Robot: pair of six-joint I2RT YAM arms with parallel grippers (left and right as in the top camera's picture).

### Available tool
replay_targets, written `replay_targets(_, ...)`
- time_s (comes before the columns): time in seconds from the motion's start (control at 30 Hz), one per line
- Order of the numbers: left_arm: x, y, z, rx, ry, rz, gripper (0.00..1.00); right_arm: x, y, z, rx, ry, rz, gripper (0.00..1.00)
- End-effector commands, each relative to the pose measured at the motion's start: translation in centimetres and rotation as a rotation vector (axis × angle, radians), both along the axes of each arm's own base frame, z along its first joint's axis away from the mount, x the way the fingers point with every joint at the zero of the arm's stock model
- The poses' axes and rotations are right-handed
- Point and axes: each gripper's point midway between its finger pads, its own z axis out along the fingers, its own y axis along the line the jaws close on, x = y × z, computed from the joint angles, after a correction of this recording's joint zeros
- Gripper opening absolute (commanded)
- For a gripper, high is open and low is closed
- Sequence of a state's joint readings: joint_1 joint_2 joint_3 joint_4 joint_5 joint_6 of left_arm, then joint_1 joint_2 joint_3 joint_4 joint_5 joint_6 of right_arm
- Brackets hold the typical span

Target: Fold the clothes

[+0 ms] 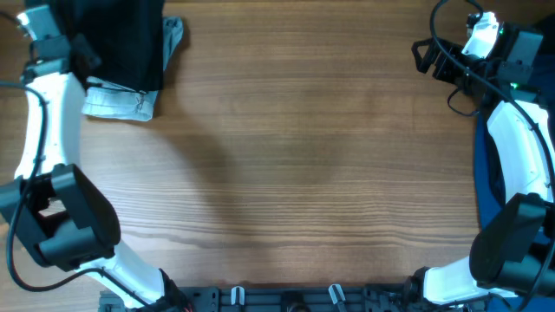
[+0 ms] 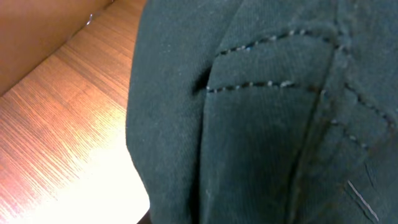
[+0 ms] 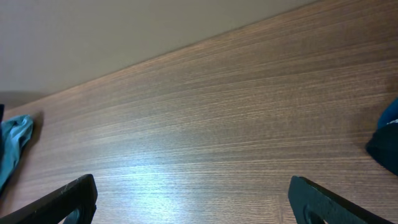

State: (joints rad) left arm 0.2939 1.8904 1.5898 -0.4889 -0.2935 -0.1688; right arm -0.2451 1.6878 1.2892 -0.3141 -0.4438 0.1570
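Black and folded: the plain black, shorts-like cloth garment (image 1: 130,43) bunches at the left gripper (image 1: 85,59).
Its fingers are pressed together, apparently pinching the cloth; a crumpled pale blue garment (image 1: 121,102) lies just beside them. The right gripper (image 3: 193,208), fingers spread wide and empty, waits well apart. The black garment's folds appear already made.

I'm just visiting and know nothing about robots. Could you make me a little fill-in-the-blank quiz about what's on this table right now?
1. The right end effector hangs over a bare part of the table with its jaws ____.
2. The black garment is on the ____ arm's side of the table.
3. The tabletop looks made of ____.

Missing words: open; left; wood.
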Motion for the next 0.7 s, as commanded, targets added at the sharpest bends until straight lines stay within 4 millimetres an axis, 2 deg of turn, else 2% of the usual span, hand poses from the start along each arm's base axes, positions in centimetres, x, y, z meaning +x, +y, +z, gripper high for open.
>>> replay_targets(0.0, 0.5, 0.9, -1.7, -0.066, 0.000, -0.017, 0.08, 0.1, -0.1, -0.7, 0.000, 0.015, -0.005, 0.99)
replay_targets(0.07, 0.9, 0.5, -4.7, -0.091, 0.056, -0.028, 0.11, 0.1, -0.1, -0.7, 0.000, 0.015, -0.005, 0.99)
replay_targets(0.13, 0.9, 0.4, -6.7, -0.104, 0.091, -0.029, 0.11, 0.1, -0.1, -0.7, 0.000, 0.015, -0.005, 1.00)
replay_targets(0.2, 0.9, 0.4, -8.2, -0.113, 0.121, -0.026, 0.18, 0.1, -0.1, -0.7, 0.000, 0.015, -0.005, 1.00)
replay_targets(0.23, 0.8, 0.6, -8.4, -0.108, 0.126, -0.019, 0.32, 0.1, -0.1, -0.7, 0.000, 0.015, -0.005, 0.99)
replay_targets(0.3, 1.0, 1.4, -7.8, -0.073, 0.110, 0.000, 0.70, 0.1, -0.1, -0.7, 0.000, 0.015, -0.005, 1.00)
replay_targets(0.33, 1.2, 1.7, -7.1, -0.054, 0.093, 0.003, 0.89, 0.1, -0.1, -0.7, 0.000, 0.015, -0.005, 1.00)
replay_targets(0.37, 1.4, 1.8, -6.1, -0.044, 0.073, 0.005, 1.00, 0.1, -0.1, -0.7, 0.000, 0.015, -0.005, 1.00)
replay_targets(0.4, 1.5, 1.8, -5.2, -0.039, 0.055, 0.004, 1.00, 0.1, -0.1, -0.7, 0.000, 0.015, -0.005, 1.00)
replay_targets(0.43, 1.7, 1.9, -3.4, -0.027, 0.020, 0.005, 1.00, 0.1, -0.1, -0.7, 0.000, 0.015, -0.005, 0.99)
replay_targets(0.5, 1.5, 1.7, 1.8, -0.001, -0.083, 0.009, 1.00, 0.1, -0.1, -0.7, 0.000, 0.015, -0.005, 0.99)
replay_targets(0.6, -0.2, 1.1, 9.4, -0.013, -0.264, 0.060, 1.00, 0.1, -0.1, -0.7, 0.000, 0.015, -0.005, 1.00)
replay_targets(0.63, -0.5, 0.7, 10.7, -0.033, -0.304, 0.061, 1.00, 0.1, -0.1, -0.7, 0.000, 0.015, -0.005, 1.00)
replay_targets(0.67, -0.2, -0.9, 12.0, -0.093, -0.350, -0.006, 0.99, 0.1, -0.1, -0.7, 0.000, 0.015, -0.005, 0.99)
